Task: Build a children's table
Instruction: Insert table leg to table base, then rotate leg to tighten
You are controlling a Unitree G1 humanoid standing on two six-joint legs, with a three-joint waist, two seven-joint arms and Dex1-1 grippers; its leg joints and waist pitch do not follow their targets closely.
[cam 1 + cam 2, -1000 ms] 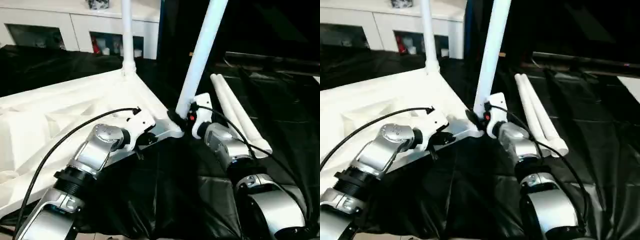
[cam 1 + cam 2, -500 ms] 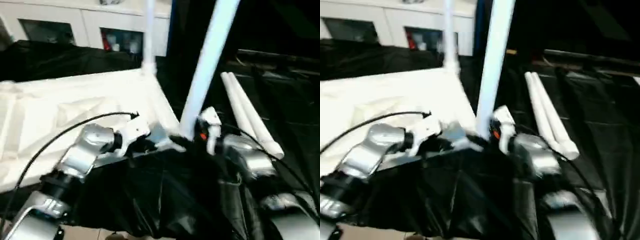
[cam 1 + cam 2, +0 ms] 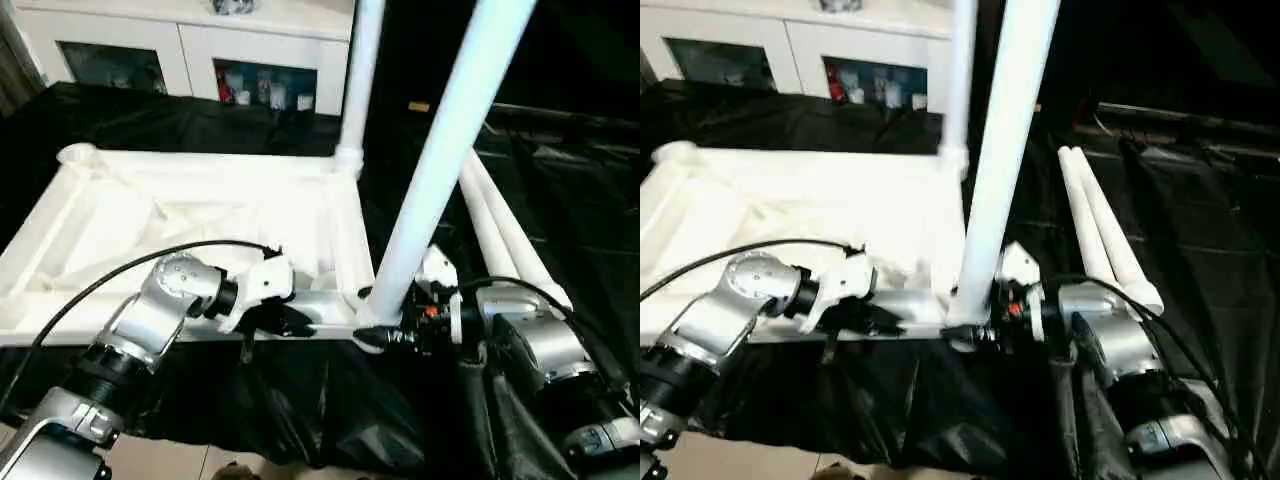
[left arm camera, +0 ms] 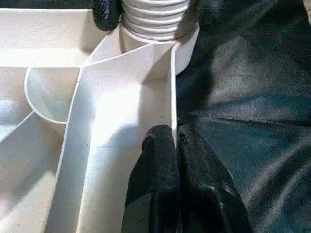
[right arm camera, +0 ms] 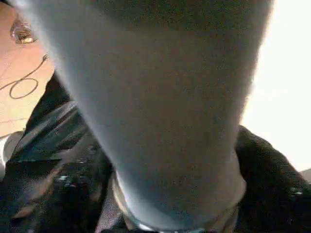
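1. On the black-covered work table (image 3: 150,125), the white tabletop (image 3: 190,215) lies underside up, its near edge at the table's front edge.
2. Left gripper (image 4: 175,141) pinches that near rim wall, fingers pressed together on it.
3. Right gripper (image 3: 385,330) holds the near-corner leg (image 3: 440,150) at its base, jaws spread around it.
4. A far-corner leg (image 3: 360,70) stands upright.
5. 2 spare legs (image 3: 505,235) lie right, black cloth open beyond them.

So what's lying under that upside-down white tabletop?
A black cover spreads beneath the tabletop and hangs over the near edge. Two spare white legs lie on it alongside. Whatever sits directly under the tabletop is hidden.
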